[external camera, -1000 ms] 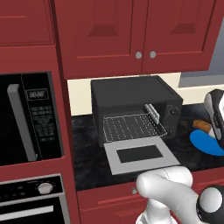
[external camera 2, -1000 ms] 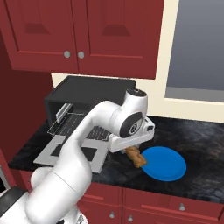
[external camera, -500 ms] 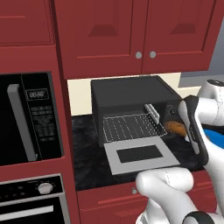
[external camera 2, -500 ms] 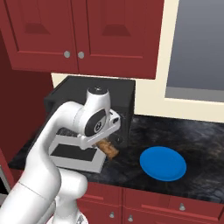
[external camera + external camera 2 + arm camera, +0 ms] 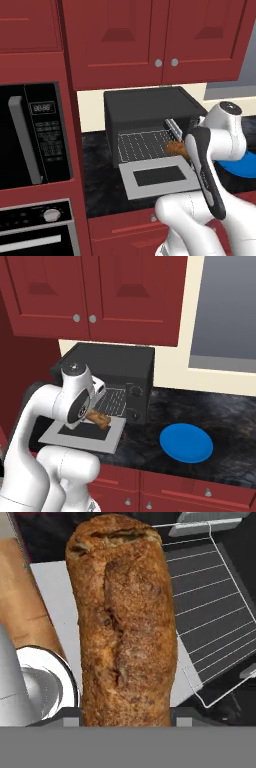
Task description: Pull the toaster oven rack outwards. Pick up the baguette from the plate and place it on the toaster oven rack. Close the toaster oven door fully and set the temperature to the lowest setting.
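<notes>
Baguette (image 5: 125, 622) golden-brown, crusty, split along top, clamped in fingers (image 5: 186, 716) above open toaster oven door (image 5: 85, 436) and pulled-out toaster oven rack (image 5: 210, 612). Fingertips mostly hidden behind loaf. Black toaster oven (image 5: 147, 112) on dark speckled bench (image 5: 225, 416); blue plate (image 5: 186, 442) bare; red cabinets.

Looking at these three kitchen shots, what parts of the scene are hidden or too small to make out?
- Left base view: the plate is partly behind the arm and cut off at the right edge.
- Left base view: the oven's knobs are behind the arm.
- Right base view: the knobs are too small to read a setting.
- Hand view: the baguette hides the gripper's grip; only small tips show.
- Right base view: the arm covers part of the rack.
</notes>
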You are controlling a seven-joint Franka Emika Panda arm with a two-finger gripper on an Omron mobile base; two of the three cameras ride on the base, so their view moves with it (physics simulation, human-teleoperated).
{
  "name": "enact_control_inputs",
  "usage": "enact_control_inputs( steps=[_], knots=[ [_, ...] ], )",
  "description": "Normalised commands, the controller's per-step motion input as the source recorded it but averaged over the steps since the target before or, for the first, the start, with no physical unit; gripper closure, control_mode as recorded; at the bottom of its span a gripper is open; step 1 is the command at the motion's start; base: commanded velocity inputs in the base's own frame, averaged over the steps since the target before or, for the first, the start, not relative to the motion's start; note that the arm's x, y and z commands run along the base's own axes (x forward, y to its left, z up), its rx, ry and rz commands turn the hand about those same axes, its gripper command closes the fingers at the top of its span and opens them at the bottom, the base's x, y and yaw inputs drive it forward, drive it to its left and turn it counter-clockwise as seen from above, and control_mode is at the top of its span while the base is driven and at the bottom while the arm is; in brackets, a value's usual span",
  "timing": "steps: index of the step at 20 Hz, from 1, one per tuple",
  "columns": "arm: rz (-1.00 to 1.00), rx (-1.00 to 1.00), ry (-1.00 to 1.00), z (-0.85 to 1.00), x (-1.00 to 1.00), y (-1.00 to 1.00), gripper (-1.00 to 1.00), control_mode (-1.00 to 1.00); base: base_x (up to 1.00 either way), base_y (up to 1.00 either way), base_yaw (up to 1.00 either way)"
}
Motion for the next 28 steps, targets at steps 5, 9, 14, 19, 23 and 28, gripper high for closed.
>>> enact_control_inputs(
  steps=[5, 9, 14, 19, 23, 28],
  knots=[
    [0.17, -0.08, -0.24, 0.12, 0.16, 0.42, 1.0, -1.0, 0.0, 0.0, 0.0],
    [0.11, -0.1, -0.13, 0.25, 0.27, 0.31, 1.0, -1.0, 0.0, 0.0, 0.0],
    [0.03, -0.1, -0.01, 0.06, 0.26, 0.28, 1.0, -1.0, 0.0, 0.0, 0.0],
    [0.02, -0.02, 0.0, 0.0, 0.4, 0.09, 1.0, -1.0, 0.0, 0.0, 0.0],
    [0.02, -0.01, 0.0, -0.08, 0.36, 0.0, 1.0, -1.0, 0.0, 0.0, 0.0],
    [0.03, 0.0, 0.0, -0.24, 0.35, 0.0, 1.0, -1.0, 0.0, 0.0, 0.0]
  ],
)
